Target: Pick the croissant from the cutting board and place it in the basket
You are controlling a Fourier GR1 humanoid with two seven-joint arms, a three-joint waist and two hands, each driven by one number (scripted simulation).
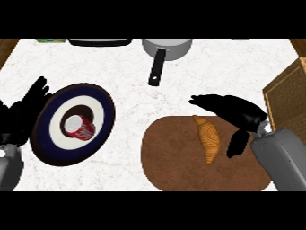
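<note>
The croissant (208, 139) lies lengthwise on the round brown cutting board (181, 170), in its upper middle part, one pointed end toward the far side of the counter and the other toward the near edge. Just to its right is the right hand (238, 113), hovering over the board's far right rim: its fingers are close together and reach left past the croissant's upper tip, while the thumb hangs down on the pastry's right side. Nothing is held in it, and from this steep angle it looks to be just beside the croissant rather than touching it, though that is hard to judge. The grey right forearm (289, 161) runs down to the lower right corner. Beyond the hand, at the right edge, stands the woven basket (294, 96), only part of it showing. Well to the left of the board sits a dark blue plate (52, 134) with a white ring, and a red can (80, 128) stands upright at the plate's middle. The left hand (19, 112) rests open, fingers up, at the plate's left edge. At the far side of the white marbled counter (202, 76) is a grey pot (168, 46) with a black handle pointing toward the near side.
</note>
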